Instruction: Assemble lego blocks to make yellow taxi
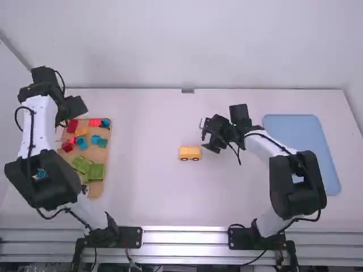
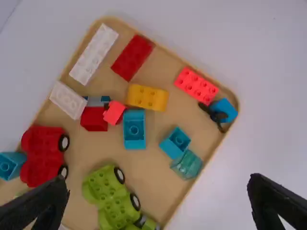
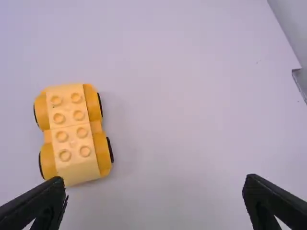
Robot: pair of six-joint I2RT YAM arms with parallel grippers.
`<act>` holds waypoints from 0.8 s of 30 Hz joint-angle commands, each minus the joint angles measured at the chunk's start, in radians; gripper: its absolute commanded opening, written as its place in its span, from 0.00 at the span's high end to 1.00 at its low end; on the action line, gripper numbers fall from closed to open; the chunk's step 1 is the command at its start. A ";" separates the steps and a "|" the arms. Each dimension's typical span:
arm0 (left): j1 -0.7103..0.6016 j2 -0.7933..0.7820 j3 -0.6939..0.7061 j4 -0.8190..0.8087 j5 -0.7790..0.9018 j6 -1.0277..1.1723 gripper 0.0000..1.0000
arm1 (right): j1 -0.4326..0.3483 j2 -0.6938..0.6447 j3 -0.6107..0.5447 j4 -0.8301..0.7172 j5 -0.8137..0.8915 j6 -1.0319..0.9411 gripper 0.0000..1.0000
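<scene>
From where I stand, the white surface (image 1: 144, 190) has the yellow car base (image 1: 190, 153) just beside the right pincer (image 3: 154, 182), spread wide, empty. The left pincer (image 2: 158, 180) gapes empty at the tray (image 2: 156, 160), nearer the yellow brick (image 2: 147, 97); that brick's length runs finger to finger, so I'd guess it wants a quarter turn.

wall (image 1: 187, 45): plain, pale, across the top of the high view | left: slanting dark seam, upper left | furniture: white table (image 1: 147, 170), straight back edge | fitting (image 1: 188, 90): small, grey, middle of that edge | silver rails (image 1: 184, 237): along the bottom | light: diffuse, faint soft shadows
</scene>
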 commanded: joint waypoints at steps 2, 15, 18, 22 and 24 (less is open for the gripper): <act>0.025 0.141 0.178 -0.107 0.025 0.077 0.01 | 0.005 -0.003 0.010 0.004 -0.006 0.001 0.02; 0.106 0.596 0.613 -0.339 0.026 0.396 0.01 | 0.013 -0.003 0.010 0.003 -0.006 0.002 0.02; 0.106 0.633 0.606 -0.329 0.025 0.553 0.01 | 0.013 -0.003 0.010 0.003 -0.006 0.002 0.01; 0.098 0.650 0.571 -0.294 0.029 0.819 0.01 | 0.013 -0.003 0.010 0.003 -0.006 0.002 0.01; 0.093 0.650 0.558 -0.268 0.028 0.922 0.01 | 0.013 -0.003 0.010 0.005 -0.006 0.001 0.02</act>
